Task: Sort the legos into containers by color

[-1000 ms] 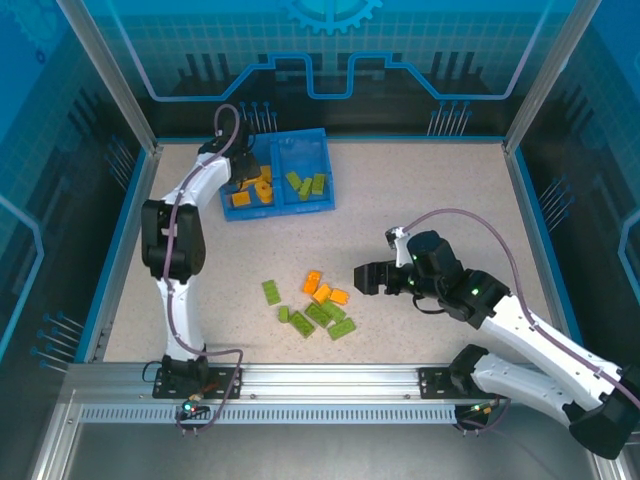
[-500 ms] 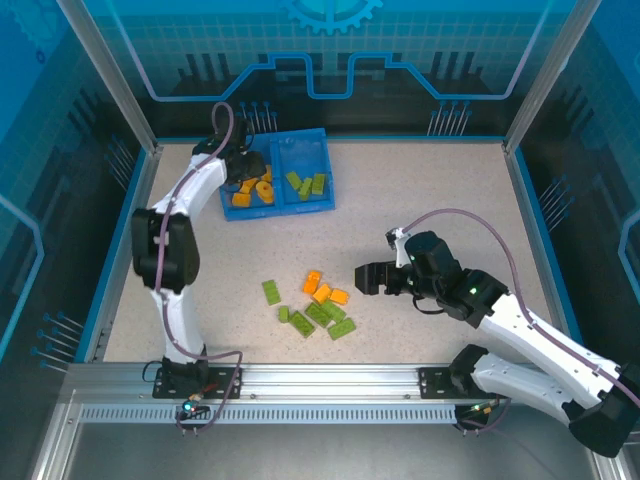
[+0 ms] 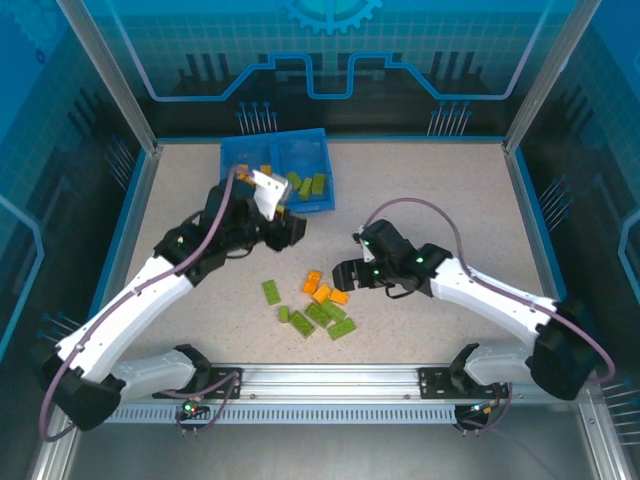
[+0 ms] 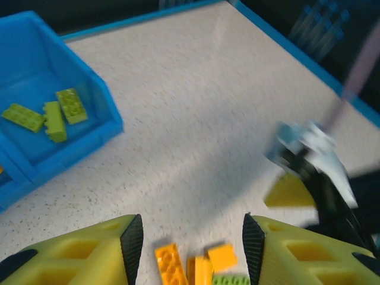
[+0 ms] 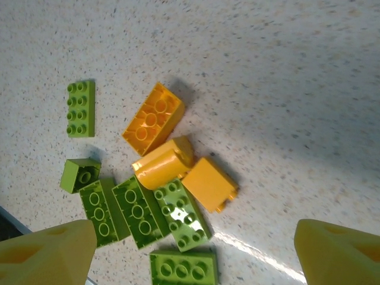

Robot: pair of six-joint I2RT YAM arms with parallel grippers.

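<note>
1. Overhead, the blue tray [image 3: 326, 172] sits at the far side of the bench [image 3: 440, 190], left of centre. Its left compartment [image 3: 245, 150] holds orange bricks [image 3: 265, 170], partly hidden by the left arm [image 3: 150, 300]. Its right compartment [image 3: 300, 150] holds three green bricks [image 3: 306, 184].
2. A loose heap [image 3: 322, 305] of bricks lies near the middle of the bench, well apart from the tray. The orange ones are on its far side and the green ones on its near side. One lone green brick [image 3: 271, 291] lies off to the left.
3. The left gripper [image 3: 288, 228] hangs between tray and heap, just in front of the tray's near wall. Its wrist view shows the yellow fingers [image 4: 89, 252] apart with nothing between them. Orange pieces of the heap [image 4: 169, 264] lie low in the gap, and the compartment with the green bricks [image 4: 50, 113] is up to the left.
4. The right gripper [image 3: 345, 275] is just beside the heap's right edge, next to the orange pieces. Its wrist view looks down on the heap, with the fingers [image 5: 47, 252] spread wide and holding nothing. Three orange bricks [image 5: 161, 163] lie touching one another. Green ones [image 5: 139, 211] are packed against them towards the gripper, and the lone green brick [image 5: 81, 108] lies apart at the upper left.
</note>
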